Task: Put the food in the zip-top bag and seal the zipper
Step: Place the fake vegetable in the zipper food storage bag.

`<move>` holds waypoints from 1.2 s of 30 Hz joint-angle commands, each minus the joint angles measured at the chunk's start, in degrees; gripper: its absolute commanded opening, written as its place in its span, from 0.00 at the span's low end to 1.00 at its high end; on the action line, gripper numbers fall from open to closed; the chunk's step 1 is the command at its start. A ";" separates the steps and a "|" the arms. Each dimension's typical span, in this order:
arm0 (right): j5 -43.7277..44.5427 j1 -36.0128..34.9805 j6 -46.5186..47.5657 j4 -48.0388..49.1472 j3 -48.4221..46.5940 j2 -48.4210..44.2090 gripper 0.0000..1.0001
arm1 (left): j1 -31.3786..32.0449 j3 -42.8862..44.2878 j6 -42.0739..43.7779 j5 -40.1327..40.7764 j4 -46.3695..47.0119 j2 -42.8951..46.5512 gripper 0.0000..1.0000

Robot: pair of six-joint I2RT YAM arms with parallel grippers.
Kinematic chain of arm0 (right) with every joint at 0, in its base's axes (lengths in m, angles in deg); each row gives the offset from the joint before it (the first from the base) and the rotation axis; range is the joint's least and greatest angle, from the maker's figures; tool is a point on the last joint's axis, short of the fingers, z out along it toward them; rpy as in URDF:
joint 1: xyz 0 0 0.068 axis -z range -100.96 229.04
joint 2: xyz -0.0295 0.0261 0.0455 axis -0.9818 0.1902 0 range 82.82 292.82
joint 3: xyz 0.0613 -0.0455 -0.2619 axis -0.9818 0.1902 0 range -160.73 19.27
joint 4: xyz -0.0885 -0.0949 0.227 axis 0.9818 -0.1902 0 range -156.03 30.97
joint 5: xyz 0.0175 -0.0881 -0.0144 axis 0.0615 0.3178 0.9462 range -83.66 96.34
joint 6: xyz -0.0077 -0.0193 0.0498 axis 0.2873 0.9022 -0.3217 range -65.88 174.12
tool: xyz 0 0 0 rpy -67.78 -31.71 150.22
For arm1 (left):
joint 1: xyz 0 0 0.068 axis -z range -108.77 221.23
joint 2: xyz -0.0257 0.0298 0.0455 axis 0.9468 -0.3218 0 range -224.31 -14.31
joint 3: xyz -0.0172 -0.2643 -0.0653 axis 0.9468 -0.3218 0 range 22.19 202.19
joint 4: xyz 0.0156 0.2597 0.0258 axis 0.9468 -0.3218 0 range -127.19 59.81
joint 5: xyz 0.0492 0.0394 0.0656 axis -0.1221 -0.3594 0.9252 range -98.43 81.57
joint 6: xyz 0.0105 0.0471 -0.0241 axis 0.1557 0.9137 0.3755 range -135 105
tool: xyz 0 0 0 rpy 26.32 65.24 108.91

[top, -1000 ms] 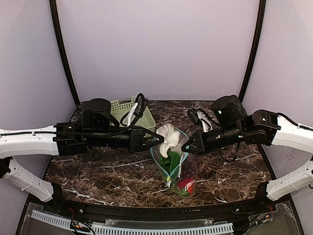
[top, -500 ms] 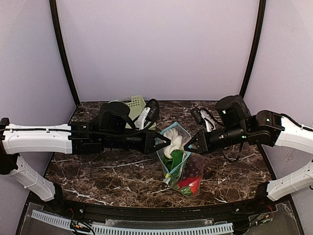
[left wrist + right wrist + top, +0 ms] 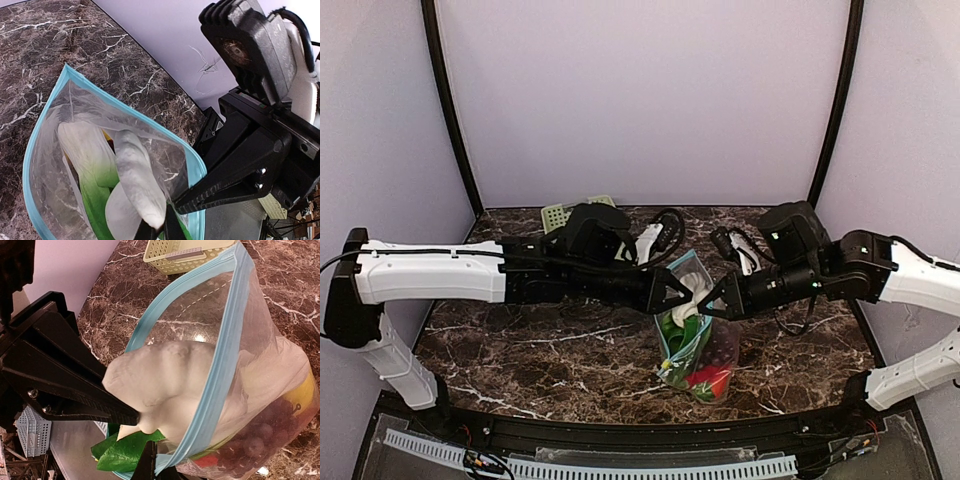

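Observation:
The clear zip-top bag [image 3: 708, 352] stands on the table with its mouth open. My left gripper [image 3: 680, 294] is shut on the white stalk of the bok choy [image 3: 694, 291] and holds it in the mouth, part inside and part out. In the left wrist view my gripper [image 3: 156, 231] pinches the stalk [image 3: 135, 185] inside the bag's blue rim [image 3: 31, 150]. My right gripper [image 3: 156, 467] is shut on the light blue zipper strip [image 3: 227, 340] and holds the mouth open. Grapes [image 3: 260, 435], a lemon [image 3: 302, 395] and red chilli [image 3: 212, 461] lie inside. The slider tab is at the near end of the zipper.
The pale green slotted basket [image 3: 560, 214] sits at the back left, mostly hidden behind my left arm, and shows in the right wrist view [image 3: 185, 252]. The two grippers meet tip to tip over the bag. Purple walls close in the back and sides.
My left arm has reached right and down, carrying the bok choy from above the bag into its mouth. The bag and my right gripper have shifted slightly to the right.

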 commanded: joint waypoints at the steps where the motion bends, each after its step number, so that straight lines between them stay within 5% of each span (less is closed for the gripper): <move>1: -0.80 0.23 -0.28 5.48 -0.06 -1.24 0.00 | 0.25 2.87 0.27 2.05 -5.80 -3.37 0.01; 8: -0.14 0.21 -0.34 5.64 -0.18 -1.49 0.00 | 0.17 4.70 0.13 7.44 -8.03 -5.85 0.02; 29: 5.63 0.26 -2.83 5.55 1.45 -3.67 0.00 | 0.16 4.87 7.25 1.13 -4.17 2.25 0.65; 36: 10.53 0.25 -5.27 7.07 2.42 -5.43 0.00 | 0.16 1.25 7.96 1.15 -6.01 10.44 0.70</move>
